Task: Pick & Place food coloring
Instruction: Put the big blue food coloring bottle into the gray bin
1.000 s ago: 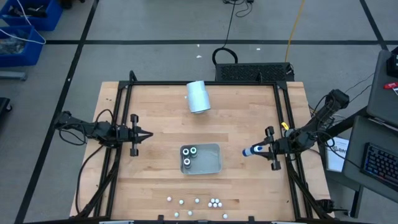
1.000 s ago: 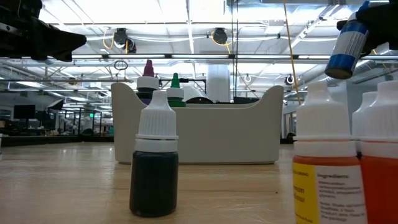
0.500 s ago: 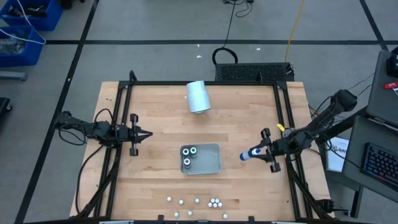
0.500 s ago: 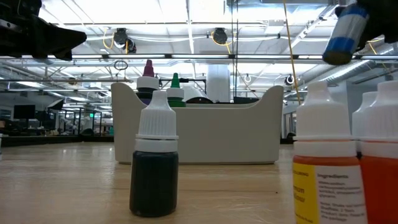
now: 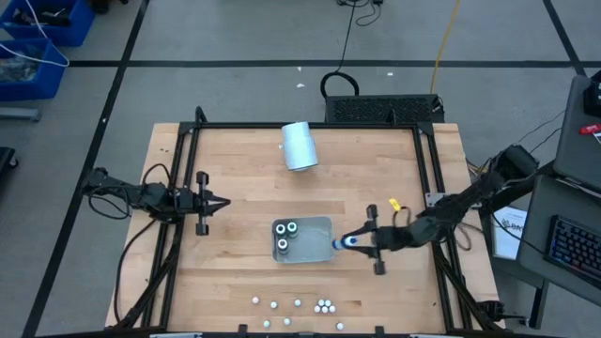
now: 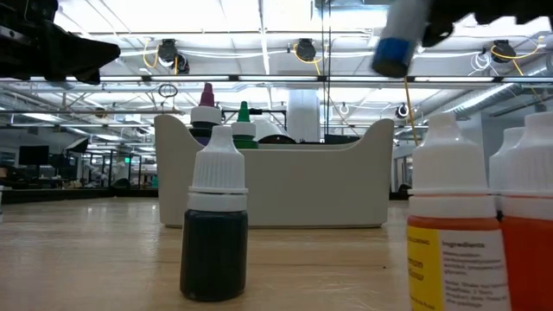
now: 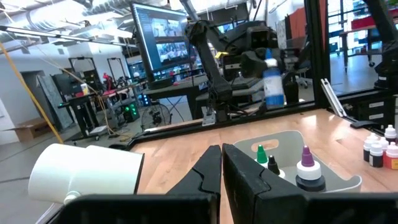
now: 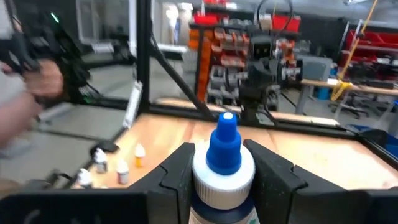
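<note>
A blue-capped food coloring bottle (image 5: 348,242) hangs in the air just beyond the right rim of the grey tray (image 5: 317,250), with my right gripper (image 5: 362,242) shut on it. In the low view it shows high up, blue bottom end lowest. Three bottles (image 5: 285,235) stand in the tray's left half. Several small bottles (image 5: 300,305) stand along the table's near edge. My left gripper (image 5: 222,202) waits shut at the table's left. My right gripper pinches the bottle's white body (image 8: 222,180), just below the blue cap, between its two fingers (image 8: 179,171). The fingers come about level from the table's right and lie across the bottle. The cap points up, and the bottle is lifted clear.
A pale-blue cylinder (image 5: 300,145) lies on its side at the far middle of the table. A black frame (image 5: 427,169) runs along the table's sides. Close to the low camera stand a dark bottle (image 6: 214,233) and orange ones (image 6: 454,233).
My right gripper has carried the blue-capped bottle toward the table's left and a little toward its near edge, rising slightly, up to the tray's right rim. The bottle stays in the hold, cap up.
</note>
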Controlling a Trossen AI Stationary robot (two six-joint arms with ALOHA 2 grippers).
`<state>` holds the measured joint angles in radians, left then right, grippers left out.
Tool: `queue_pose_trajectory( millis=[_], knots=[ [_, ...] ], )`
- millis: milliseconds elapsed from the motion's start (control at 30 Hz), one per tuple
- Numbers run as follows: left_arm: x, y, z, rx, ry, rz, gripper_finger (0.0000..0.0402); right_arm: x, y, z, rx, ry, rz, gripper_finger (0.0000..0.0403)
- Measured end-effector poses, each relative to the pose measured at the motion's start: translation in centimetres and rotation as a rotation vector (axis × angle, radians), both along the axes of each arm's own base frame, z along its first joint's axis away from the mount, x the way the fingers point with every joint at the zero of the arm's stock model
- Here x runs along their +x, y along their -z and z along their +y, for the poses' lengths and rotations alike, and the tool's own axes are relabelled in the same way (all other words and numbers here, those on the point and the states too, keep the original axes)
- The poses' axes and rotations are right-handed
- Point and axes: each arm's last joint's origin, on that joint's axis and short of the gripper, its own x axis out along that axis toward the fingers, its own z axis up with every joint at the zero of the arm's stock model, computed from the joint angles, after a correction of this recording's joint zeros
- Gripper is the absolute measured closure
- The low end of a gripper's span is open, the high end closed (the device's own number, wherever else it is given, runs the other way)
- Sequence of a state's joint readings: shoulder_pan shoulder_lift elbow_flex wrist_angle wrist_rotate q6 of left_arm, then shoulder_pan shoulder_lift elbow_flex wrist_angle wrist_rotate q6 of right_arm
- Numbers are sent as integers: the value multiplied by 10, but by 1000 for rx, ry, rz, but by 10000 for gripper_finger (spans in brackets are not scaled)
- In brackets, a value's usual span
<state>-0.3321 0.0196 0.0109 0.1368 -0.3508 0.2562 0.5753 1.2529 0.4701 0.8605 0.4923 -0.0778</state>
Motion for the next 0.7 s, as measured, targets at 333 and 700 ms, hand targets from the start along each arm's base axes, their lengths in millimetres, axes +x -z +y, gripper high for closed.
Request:
queue_pose_trajectory(
  millis=[333,700],
  knots=[
    [0,0,0,-8,1,0,378,73,0,9,6,19,68,286],
    [0,0,0,-7,2,0,378,122,32,-8,108,81,166,285]
  ],
)
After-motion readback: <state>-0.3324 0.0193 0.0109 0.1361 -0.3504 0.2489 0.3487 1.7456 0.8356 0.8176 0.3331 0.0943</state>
